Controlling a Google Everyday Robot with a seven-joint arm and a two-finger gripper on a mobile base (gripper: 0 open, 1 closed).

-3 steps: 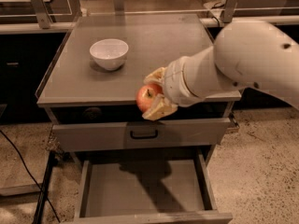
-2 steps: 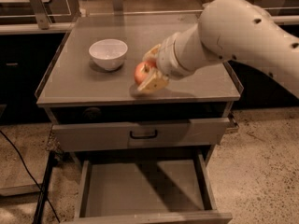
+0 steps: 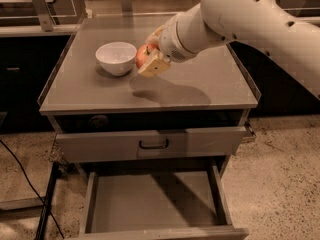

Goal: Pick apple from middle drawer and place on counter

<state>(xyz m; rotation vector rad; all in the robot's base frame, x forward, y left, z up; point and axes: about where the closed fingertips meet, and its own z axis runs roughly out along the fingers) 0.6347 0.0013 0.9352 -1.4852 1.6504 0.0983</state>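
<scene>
Apple (image 3: 142, 57) is out of the middle drawer (image 3: 155, 201) and held in my end effector (image 3: 151, 55), just right of the white bowl (image 3: 116, 58) and close to its rim; from this camera view I cannot tell whether fruit and bowl touch. The end effector's pale fingers are closed on the apple from opposite sides, and it hangs above the worktop (image 3: 210, 84), throwing a shadow on the grey surface to the bowl's right. I judge the apple light, firm and smooth-skinned, so a little slippery, and round enough to roll once freed. It would bruise if dropped, so I'd bring it down onto the surface before letting go. A hold across its widest part looks right to me. Below the bowl in the picture, the middle drawer stands pulled out with nothing showing on its floor. I can read no brand, label or writing anywhere
</scene>
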